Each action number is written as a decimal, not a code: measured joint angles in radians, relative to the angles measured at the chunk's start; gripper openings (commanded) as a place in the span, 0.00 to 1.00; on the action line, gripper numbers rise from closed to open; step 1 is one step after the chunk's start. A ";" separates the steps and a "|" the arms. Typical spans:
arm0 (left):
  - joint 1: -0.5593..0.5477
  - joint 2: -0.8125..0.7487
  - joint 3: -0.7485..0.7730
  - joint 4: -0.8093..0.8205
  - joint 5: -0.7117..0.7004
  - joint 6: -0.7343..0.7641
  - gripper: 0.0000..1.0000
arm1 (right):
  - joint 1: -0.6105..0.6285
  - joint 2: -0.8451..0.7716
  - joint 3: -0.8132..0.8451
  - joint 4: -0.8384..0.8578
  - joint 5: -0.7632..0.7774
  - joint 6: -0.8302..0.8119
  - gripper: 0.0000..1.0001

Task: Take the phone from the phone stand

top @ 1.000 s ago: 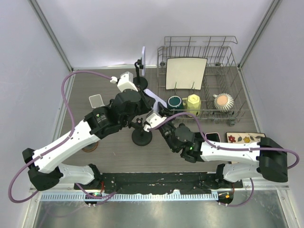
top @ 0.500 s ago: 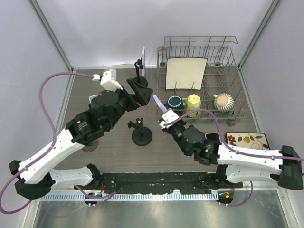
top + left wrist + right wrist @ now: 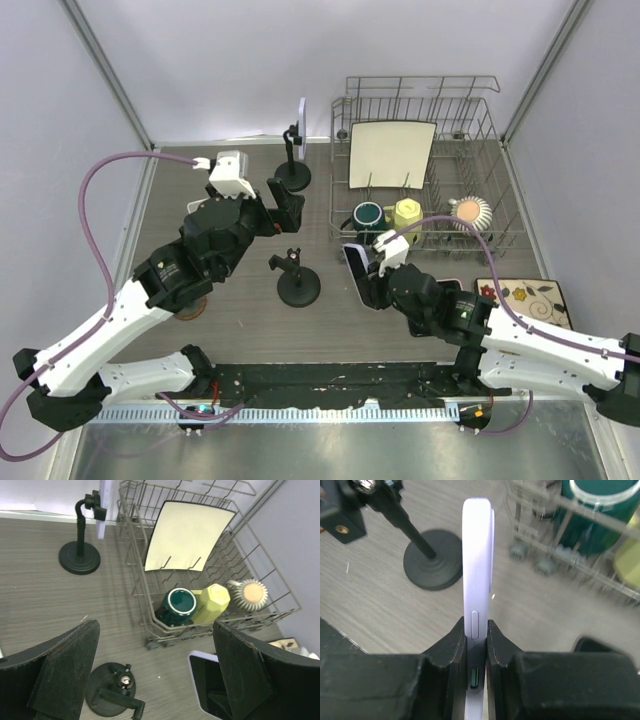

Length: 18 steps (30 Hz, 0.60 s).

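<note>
Top view: the phone point(image 3: 353, 262) is now off the stand point(image 3: 297, 287), clamped in the right gripper point(image 3: 366, 283) beside it, while the left gripper point(image 3: 283, 207) has backed off; left wrist: its jaws gape over the bare stand; right wrist: phone pinched edge-on, so basically done.

The slim lavender-edged phone point(image 3: 478, 570) with a dark screen was pinched by its lower end in the right end effector point(image 3: 476, 632), lifted above the worktop point(image 3: 240, 322), apart from and right of the black phone stand point(image 3: 297, 287) standing on its round base
</note>
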<state>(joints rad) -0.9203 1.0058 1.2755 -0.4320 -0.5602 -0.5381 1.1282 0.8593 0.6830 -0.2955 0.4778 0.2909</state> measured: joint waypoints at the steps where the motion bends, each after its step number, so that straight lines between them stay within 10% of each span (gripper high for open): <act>1: 0.001 -0.001 -0.010 0.000 -0.001 0.011 1.00 | -0.032 -0.010 -0.016 -0.013 -0.037 0.052 0.01; 18: 0.011 -0.081 -0.073 -0.068 -0.024 0.076 1.00 | -0.425 0.004 -0.302 0.064 -0.562 0.456 0.01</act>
<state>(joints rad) -0.9092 0.9249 1.2026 -0.4995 -0.5838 -0.4625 0.7033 0.8635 0.3809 -0.2317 -0.0845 0.7471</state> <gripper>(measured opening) 0.996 0.206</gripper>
